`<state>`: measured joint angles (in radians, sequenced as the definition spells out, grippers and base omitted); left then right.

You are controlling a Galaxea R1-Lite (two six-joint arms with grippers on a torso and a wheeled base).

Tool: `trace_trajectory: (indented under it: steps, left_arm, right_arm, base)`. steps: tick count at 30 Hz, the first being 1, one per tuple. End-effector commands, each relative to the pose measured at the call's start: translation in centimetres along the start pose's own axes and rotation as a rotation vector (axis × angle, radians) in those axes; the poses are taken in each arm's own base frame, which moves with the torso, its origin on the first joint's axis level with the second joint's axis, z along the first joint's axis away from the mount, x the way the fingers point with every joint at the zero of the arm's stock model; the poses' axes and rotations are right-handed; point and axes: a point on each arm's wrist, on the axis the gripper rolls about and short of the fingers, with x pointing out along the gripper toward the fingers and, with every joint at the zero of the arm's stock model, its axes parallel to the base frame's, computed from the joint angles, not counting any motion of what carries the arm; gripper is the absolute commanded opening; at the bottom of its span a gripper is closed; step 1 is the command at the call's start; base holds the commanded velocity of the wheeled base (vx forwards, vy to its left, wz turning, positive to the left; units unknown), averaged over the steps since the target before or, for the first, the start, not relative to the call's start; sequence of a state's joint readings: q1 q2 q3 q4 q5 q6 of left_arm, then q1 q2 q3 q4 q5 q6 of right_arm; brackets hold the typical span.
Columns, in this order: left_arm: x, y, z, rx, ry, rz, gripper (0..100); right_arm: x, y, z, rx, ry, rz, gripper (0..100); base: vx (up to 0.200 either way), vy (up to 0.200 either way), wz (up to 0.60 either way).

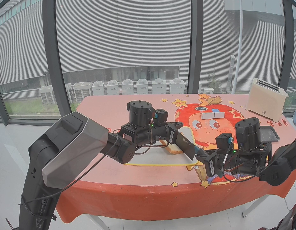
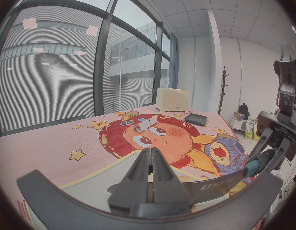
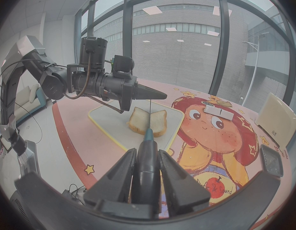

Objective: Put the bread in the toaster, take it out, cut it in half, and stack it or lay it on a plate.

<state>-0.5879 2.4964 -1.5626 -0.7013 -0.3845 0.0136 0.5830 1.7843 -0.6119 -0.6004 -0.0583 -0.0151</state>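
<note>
Bread lies on the cutting board, mostly hidden in the head view behind the left gripper, whose fingers are pressed together on nothing above it. The right gripper clamps the knife by its handle, blade edge-on over the slice's middle; whether it touches is unclear.

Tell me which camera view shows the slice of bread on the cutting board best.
The right wrist view: the tan square slice of bread lies whole on the white yellow-edged cutting board. In the head view, the left arm and the dark-bladed knife cover most of it; in the left wrist view, the left tool does.
</note>
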Motion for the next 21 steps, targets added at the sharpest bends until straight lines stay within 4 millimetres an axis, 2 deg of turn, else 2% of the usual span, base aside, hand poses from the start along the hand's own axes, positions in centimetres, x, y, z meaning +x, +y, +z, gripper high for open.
trace_trajectory:
  steps: [1, 21]
  left_arm:
    - [0.1, 0.1, -0.5, -0.005, 0.013, 0.000, 0]
    - [0.2, -0.2, -0.1, -0.001, 0.004, -0.008, 0]
  right_arm:
    - [0.0, 0.0, 0.0, 0.000, 0.000, 0.000, 0]
    - [0.7, 0.1, -1.1, -0.006, 0.051, 0.000, 0]
  base:
    - [0.000, 0.000, 0.00]
    - [0.000, 0.000, 0.00]
